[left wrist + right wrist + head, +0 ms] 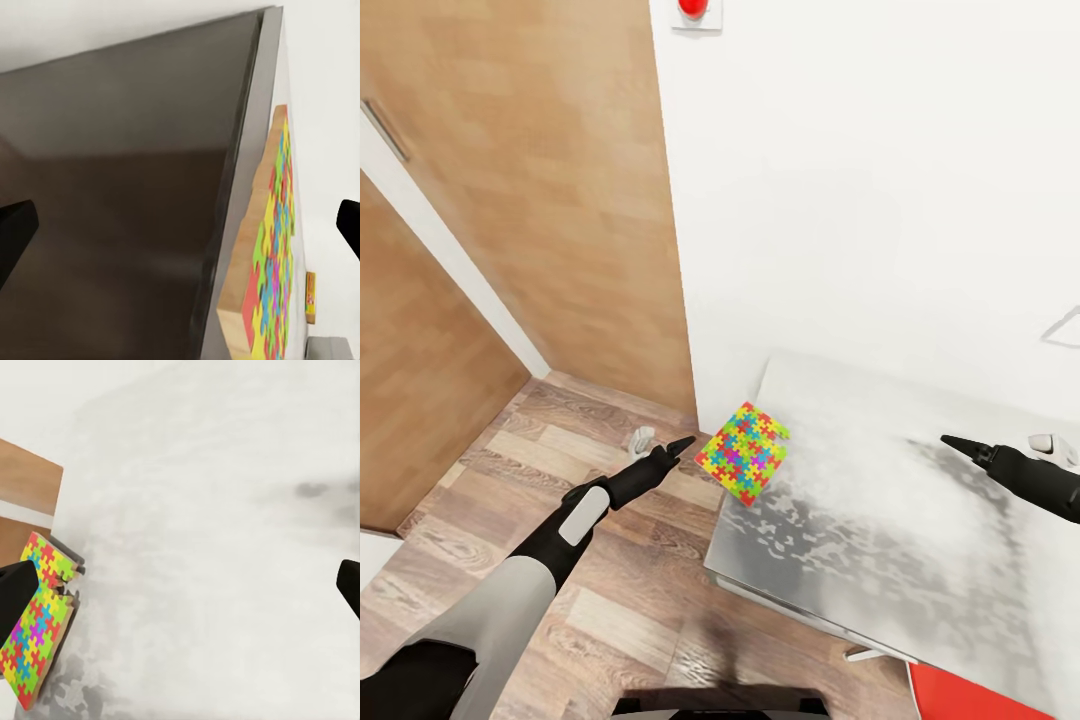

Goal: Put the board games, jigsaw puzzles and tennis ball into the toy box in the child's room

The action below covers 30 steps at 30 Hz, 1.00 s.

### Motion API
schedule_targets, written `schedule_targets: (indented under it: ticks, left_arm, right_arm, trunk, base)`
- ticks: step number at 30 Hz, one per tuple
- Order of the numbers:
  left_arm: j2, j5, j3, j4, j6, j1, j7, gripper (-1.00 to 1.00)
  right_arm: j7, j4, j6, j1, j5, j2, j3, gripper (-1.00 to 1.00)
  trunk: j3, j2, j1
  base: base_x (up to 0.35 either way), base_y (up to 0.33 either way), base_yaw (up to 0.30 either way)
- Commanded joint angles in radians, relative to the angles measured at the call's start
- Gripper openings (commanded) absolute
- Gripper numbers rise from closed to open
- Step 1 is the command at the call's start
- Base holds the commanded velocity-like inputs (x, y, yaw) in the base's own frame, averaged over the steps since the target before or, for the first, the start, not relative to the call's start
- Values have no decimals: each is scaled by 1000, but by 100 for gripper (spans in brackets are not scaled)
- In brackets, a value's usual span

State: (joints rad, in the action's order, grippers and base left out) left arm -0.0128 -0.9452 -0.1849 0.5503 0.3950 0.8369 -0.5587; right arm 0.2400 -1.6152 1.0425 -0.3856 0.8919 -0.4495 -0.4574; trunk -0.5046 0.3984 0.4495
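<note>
- Right now I am looking down over a table (pixel 880 540) with a pale, mottled grey top, standing against a white wall (pixel 880 170).
- One jigsaw puzzle (pixel 744 452) is lying about midway along the table's left edge, and part of it is hanging out past the left edge over the wood-plank floor (pixel 610 600).
- Seen through my left wrist camera, the puzzle (pixel 271 247) is showing its pale wooden backing and many-coloured pieces, flat on the tabletop and sticking out past the dark side panel (pixel 127 210).
- My left gripper (pixel 682 442) is reaching out over the floor just beside that overhanging edge, pointing at it but apart from it; its fingers (pixel 15 232) are sitting wide apart at either side of the wrist picture, holding nothing.
- My right gripper (pixel 957 444) is hanging above the right part of the tabletop, well apart from the puzzle, pointing left towards it.
- Through the right wrist camera the puzzle (pixel 37 619) is lying at the table's left edge, and this gripper's fingers (pixel 16 592) are also spread wide and empty.
- A wooden door (pixel 530 180) is standing to the left of the wall.
- Something red (pixel 970 695) is showing at the table's near-right edge; I cannot tell what it is.
</note>
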Motion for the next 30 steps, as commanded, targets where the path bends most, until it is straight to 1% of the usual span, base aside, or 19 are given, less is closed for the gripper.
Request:
schedule_targets:
  ticks: [1,30]
  left_arm:
    - [-1,-10,-5,0,5,1,0,100]
    - [-3,-9,-5,0,5,0,0,100]
  right_arm:
    - [10,0,5,-1,-10,0,-1,100]
    - [11,0,5,-1,-10,0,-1,100]
  trunk:
    - [-1,2,1]
    - [-1,2,1]
  base:
    - [0,0,-31]
    - [0,0,-7]
